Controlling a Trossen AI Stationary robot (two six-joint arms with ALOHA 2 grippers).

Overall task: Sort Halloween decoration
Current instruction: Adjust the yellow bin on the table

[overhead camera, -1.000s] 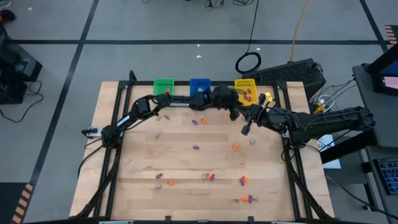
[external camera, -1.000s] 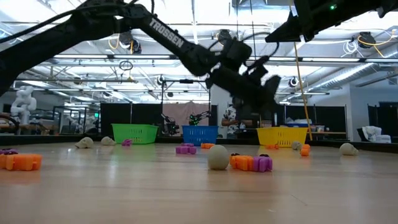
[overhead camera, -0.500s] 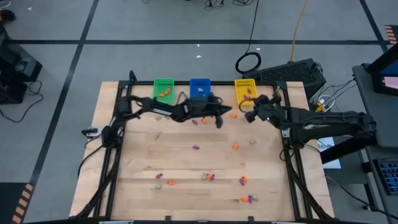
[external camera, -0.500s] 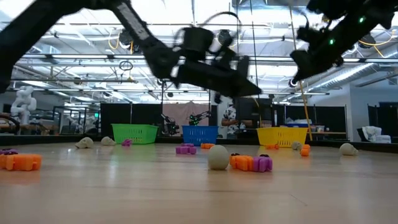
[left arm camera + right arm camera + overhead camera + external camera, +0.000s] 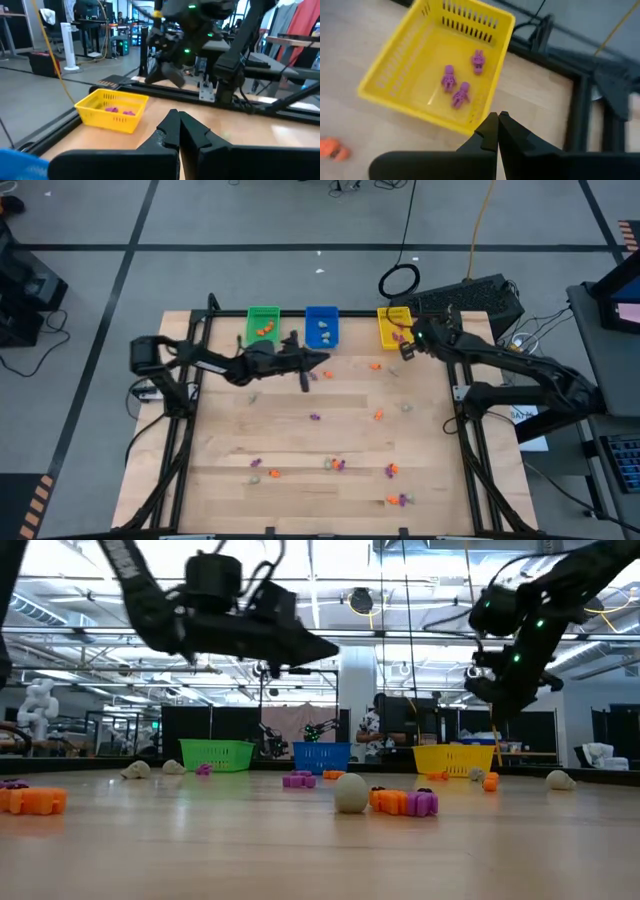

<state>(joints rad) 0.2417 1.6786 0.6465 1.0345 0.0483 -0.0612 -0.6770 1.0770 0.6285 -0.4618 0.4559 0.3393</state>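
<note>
Sorting is only partly done: three purple trinkets (image 5: 462, 84) are seen in the yellow bin (image 5: 395, 70) at 1 o'clock, while plenty of trinkets (image 5: 338, 465) are left scattered over the surface (image 5: 220, 440). Left gripper (image 5: 305, 380) and right gripper (image 5: 408, 350) are both pressed together, nothing pinched.

No legible text or labels.

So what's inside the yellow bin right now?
The yellow bin holds three purple figures, lying apart on its floor. Nothing else shows inside in the right wrist view. The right tool, shut and empty, covers a bit of the bin's near wall.
</note>
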